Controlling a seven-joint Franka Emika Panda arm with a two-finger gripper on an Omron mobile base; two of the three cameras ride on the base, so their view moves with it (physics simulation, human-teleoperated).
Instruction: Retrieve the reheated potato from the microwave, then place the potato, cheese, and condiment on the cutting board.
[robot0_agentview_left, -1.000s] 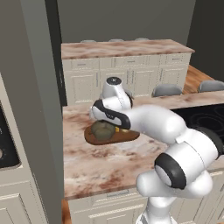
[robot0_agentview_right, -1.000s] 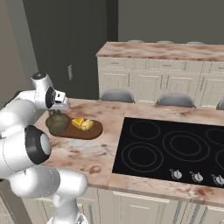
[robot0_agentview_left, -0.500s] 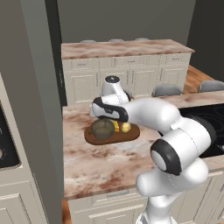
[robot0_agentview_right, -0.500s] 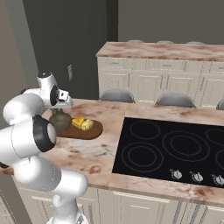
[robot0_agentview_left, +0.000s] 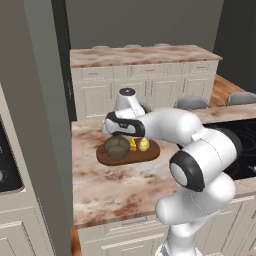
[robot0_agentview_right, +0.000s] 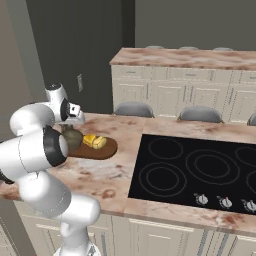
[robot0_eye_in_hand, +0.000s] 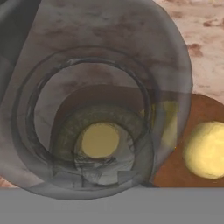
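left base view: the cutting board (robot0_agentview_left: 129, 153) lies on the counter (robot0_agentview_left: 110, 185), the condiment (robot0_agentview_left: 117, 147) held above its 9 o'clock end, the cheese (robot0_agentview_left: 132, 144) mid-board and the potato (robot0_agentview_left: 144, 144) toward 3 o'clock. the gripper (robot0_agentview_left: 118, 134) sits on the bottle's neck, pinching it.

right base view: wedge and potato rest on the board, the bottle held above it, at 9 o'clock of the cooktop (robot0_agentview_right: 200, 168).

hand view: the cork fills the centre, potato at 3 o'clock. wedge and potato look placed; lowering the bottle and letting go seem left.

arm still over the counter, condiment (robot0_agentview_left: 117, 147) held above the cutting board (robot0_agentview_left: 150, 152)
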